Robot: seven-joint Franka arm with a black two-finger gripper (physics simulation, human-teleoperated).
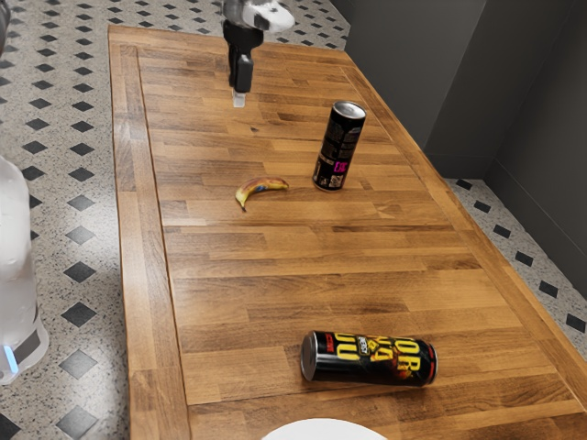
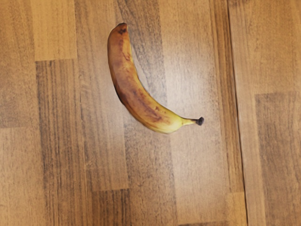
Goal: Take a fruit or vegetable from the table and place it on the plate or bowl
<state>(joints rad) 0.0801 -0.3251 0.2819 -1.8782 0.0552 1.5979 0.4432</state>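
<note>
Fingers (image 1: 239, 95): spread cannot be told, above table (image 1: 367, 266) | banana (image 1: 260, 188) clear of edges, bare wood around

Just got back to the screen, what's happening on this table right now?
The arm's gripper hangs high over the wooden table, its wrist camera looking down on the browned banana, which lies untouched. An upright can stands beside the banana; a toppled can lies near the white plate. Nothing has been picked up yet.

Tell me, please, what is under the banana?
The banana lies flat on the bare wooden table, and planks show all around it. The wood right beneath its body is covered, so it cannot be seen.
</note>
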